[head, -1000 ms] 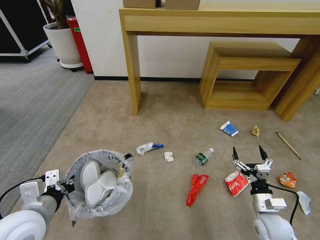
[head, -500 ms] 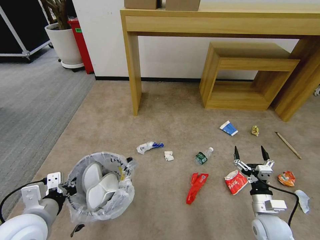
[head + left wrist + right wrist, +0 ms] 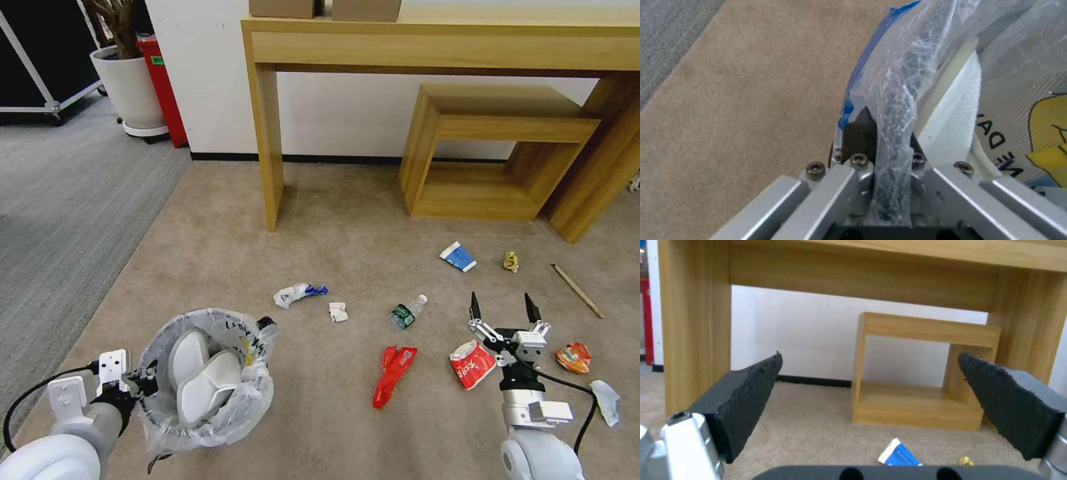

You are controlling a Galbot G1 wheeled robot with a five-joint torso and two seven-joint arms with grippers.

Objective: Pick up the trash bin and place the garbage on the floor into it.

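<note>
While the left gripper (image 3: 143,385) clamps the rim of the bin (image 3: 230,417) at the robot's left, slippers (image 3: 200,377) lie inside. The right gripper (image 3: 503,308) hangs spread wide beside a red wrapper (image 3: 472,364) on the carpet (image 3: 333,227).

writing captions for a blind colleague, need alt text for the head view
The left gripper is shut on the rim of a bag-lined trash bin with white slippers inside, held over beige carpet. The right gripper hangs open above scattered litter: a red wrapper, a clear bottle, a blue-white carton and a wooden stick.
</note>
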